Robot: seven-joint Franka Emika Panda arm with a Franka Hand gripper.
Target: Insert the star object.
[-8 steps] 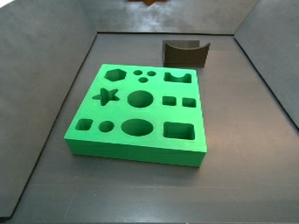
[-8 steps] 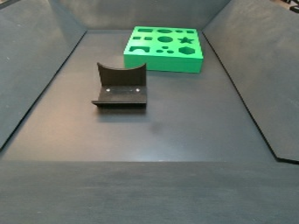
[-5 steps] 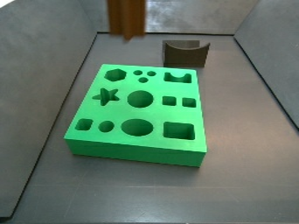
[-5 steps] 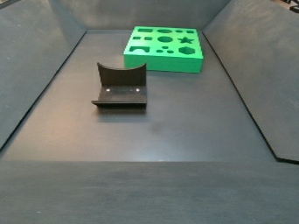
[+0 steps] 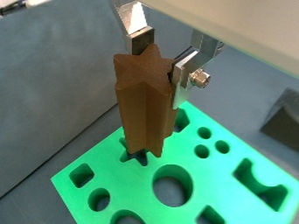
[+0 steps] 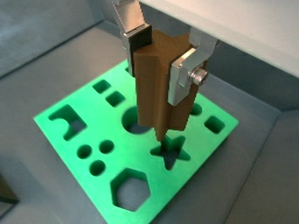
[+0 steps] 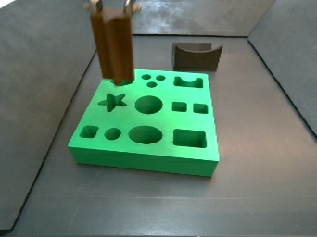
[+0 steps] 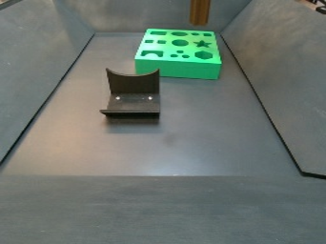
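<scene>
The star object (image 7: 114,51) is a tall brown ridged peg, held upright in my gripper (image 7: 111,7). In both wrist views the silver fingers clamp its upper end, gripper (image 5: 162,61) and gripper (image 6: 162,59). The peg (image 5: 146,105) hangs above the green block (image 7: 143,159), over the block's star-shaped hole (image 7: 114,102). Its lower end stays apart from the block. In a wrist view the star hole (image 6: 173,150) shows just below the peg (image 6: 158,87). In a side view only the peg's lower part (image 8: 200,11) shows above the block (image 8: 178,69).
The green block (image 5: 233,188) has several other holes: round, square, hexagon, notched. The dark fixture with a curved notch (image 7: 196,56) stands behind the block; it also shows in a side view (image 8: 132,92). Grey sloping walls (image 7: 50,111) surround the floor.
The gripper with the brown peg has come down from the top edge and moved toward the block's star hole. The block and fixture have not moved.
</scene>
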